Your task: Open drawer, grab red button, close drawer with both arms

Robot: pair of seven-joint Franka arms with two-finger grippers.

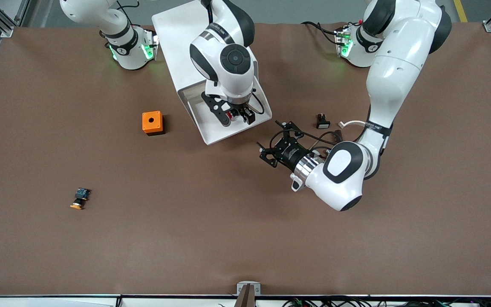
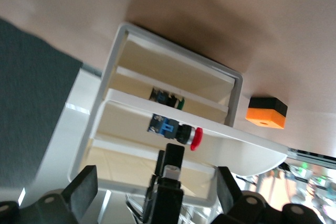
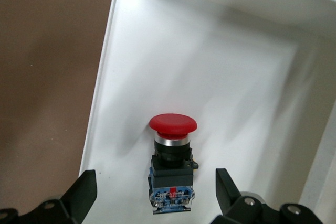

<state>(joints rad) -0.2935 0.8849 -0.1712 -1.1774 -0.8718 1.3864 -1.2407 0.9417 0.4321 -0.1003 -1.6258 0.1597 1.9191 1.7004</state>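
The table (image 1: 100, 247) is showing a plain brown cloth with no pattern. The cabinet (image 1: 173, 38) and its open drawer (image 3: 210, 72) are looking white. The button (image 3: 172, 169) inside is wearing a red cap, a silver ring, a black body and a blue end. An orange box (image 1: 152, 122) with black base is sitting on the cloth. Another small button (image 1: 79, 198) is showing an orange cap. The arms are white and black, with green lights glowing at their bases.
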